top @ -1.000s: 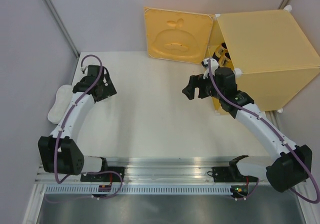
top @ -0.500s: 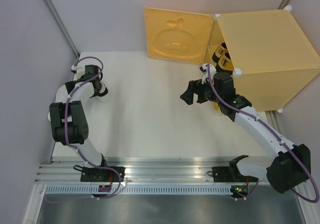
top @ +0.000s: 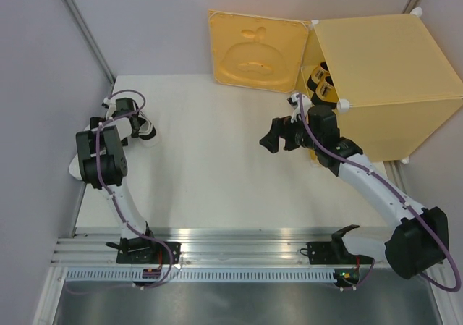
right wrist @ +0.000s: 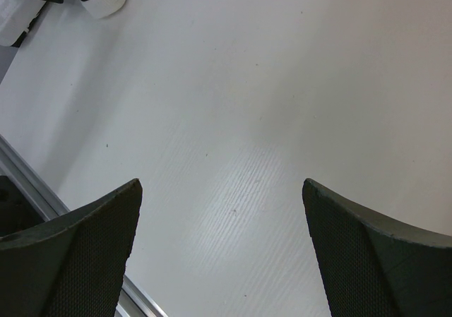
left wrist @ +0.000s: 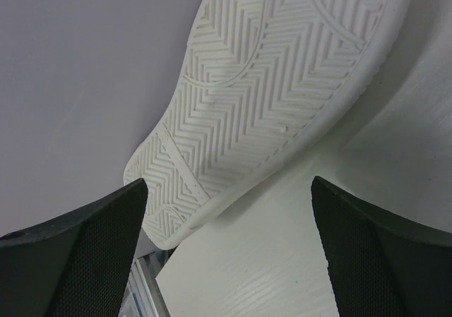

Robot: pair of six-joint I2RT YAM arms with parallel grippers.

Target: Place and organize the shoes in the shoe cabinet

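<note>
I am holding my left end effector (left wrist: 227, 218) wide apart before the ribbed sole of the tipped white shoe (left wrist: 282, 84), lying well left of the shoe cabinet (top: 383, 79), and am judging a centred, across-the-width grip safest.

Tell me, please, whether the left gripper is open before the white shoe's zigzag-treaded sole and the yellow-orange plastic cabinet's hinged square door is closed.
One thing is wrong: the top external view shows the hinged square door of the yellow-orange plastic cabinet standing wide open. The left gripper is indeed open before the white shoe's zigzag-treaded sole.
</note>
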